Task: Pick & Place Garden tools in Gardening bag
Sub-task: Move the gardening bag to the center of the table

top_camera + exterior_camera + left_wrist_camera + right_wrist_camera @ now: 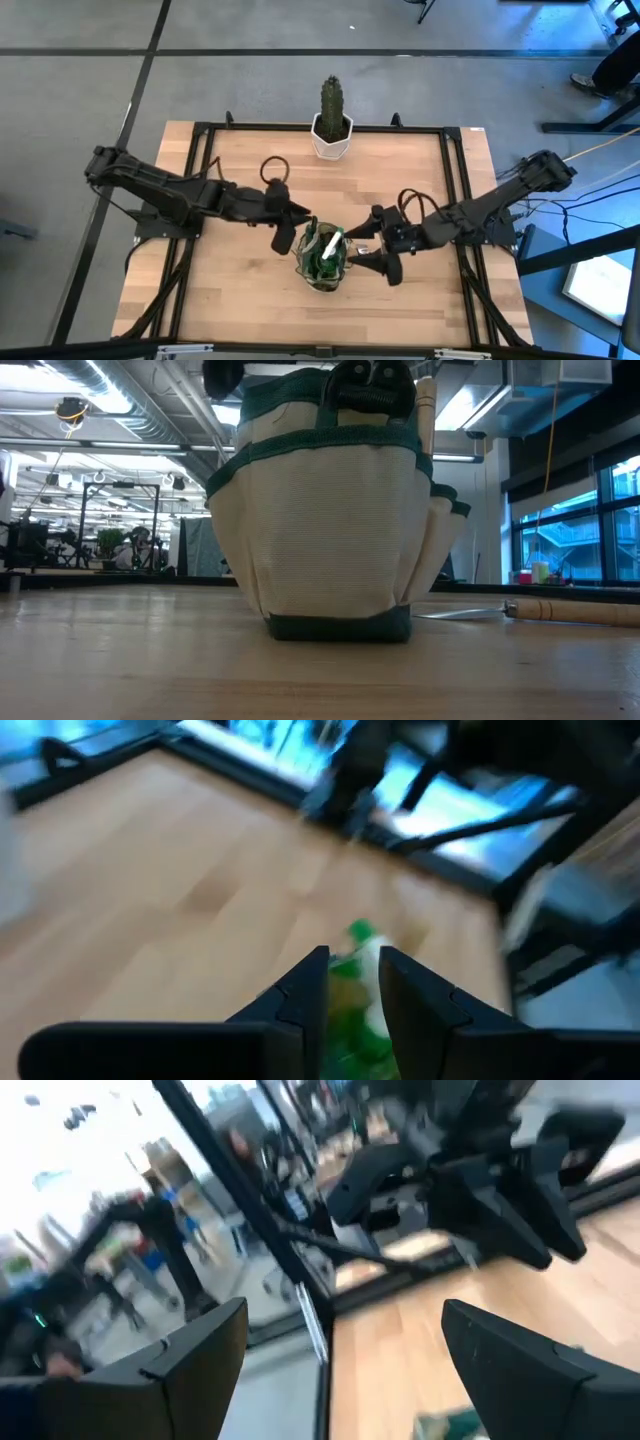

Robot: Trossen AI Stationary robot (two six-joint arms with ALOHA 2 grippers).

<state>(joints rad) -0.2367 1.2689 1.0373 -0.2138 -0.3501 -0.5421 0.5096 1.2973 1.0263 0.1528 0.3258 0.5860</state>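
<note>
Pale wood fills the scene, the big slatted table (pixel 250 290) framed in black rails, and both dark arms reach in over its middle. The left arm comes in from the left side, its left gripper (pixel 283 238) hanging just beside the gardening bag (pixel 322 260), at the bag's left rim; in the left wrist view the two fingers (pixel 305 995) stand close together with only a narrow gap, nothing clamped between them, green blur showing beyond. The right arm stretches in from the right, and the right gripper (pixel 372 252) sits at the bag's right edge with its fingers (pixel 520 1370) spread wide and empty. The bag stands upright near the table's centre, toward the front edge; the low view shows its cream fabric wall with green trim (pixel 330 530), and a pale handle (pixel 328 245) pokes up out of it. At the back rim stands a cactus in a white pot (pixel 332 125), and a wooden-handled tool (pixel 570 610) lies flat on the boards just right of the bag
</note>
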